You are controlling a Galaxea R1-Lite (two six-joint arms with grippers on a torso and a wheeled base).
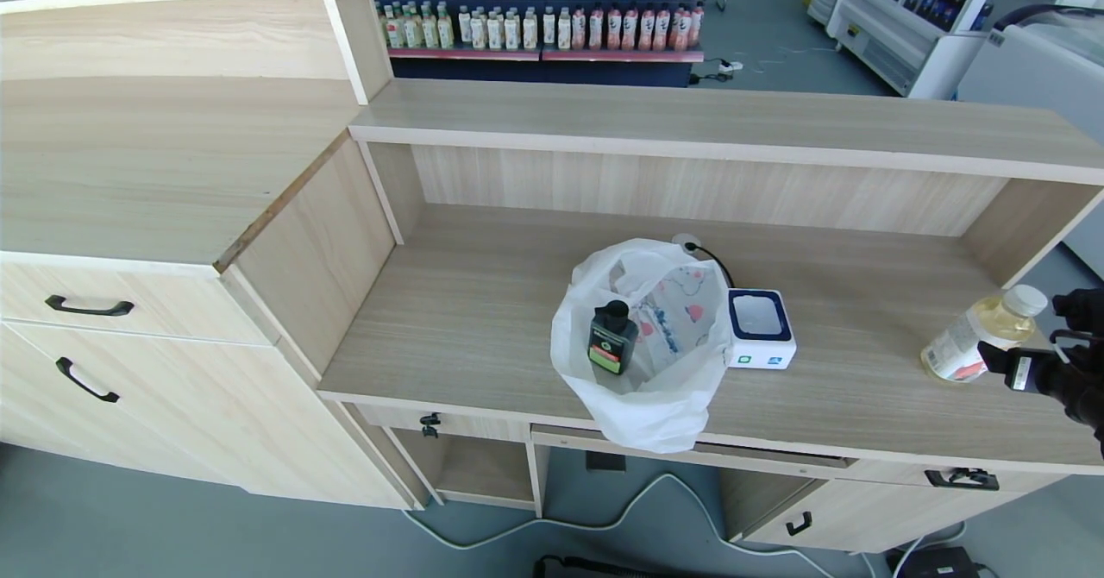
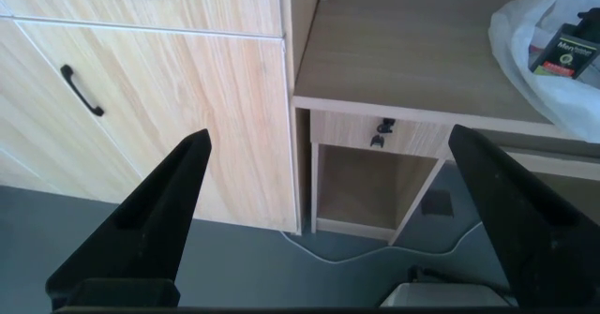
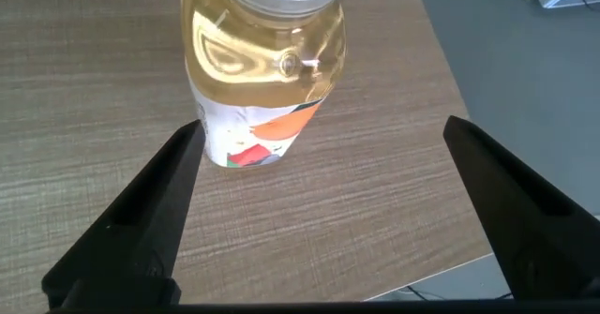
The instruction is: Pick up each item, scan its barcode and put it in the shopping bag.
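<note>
A white plastic shopping bag (image 1: 642,362) stands open mid-counter, with a black bottle with a green label (image 1: 612,338) and a patterned pack inside. The bag (image 2: 539,56) and black bottle (image 2: 570,52) also show in the left wrist view. Right beside the bag sits the white and blue barcode scanner (image 1: 759,328). A clear bottle of yellow drink with a white cap (image 1: 983,334) stands near the counter's right end. My right gripper (image 1: 1031,367) is open just behind that bottle (image 3: 267,70), whose base is below the fingertips (image 3: 192,141), untouched. My left gripper (image 2: 323,220) hangs open and empty in front of the cabinet.
The counter (image 1: 483,319) has a raised back shelf and a tall side cabinet with black-handled drawers (image 1: 86,306) on the left. A cable runs from the scanner to the back wall. The bottle stands near the counter's right edge (image 3: 441,98). Cables lie on the floor below.
</note>
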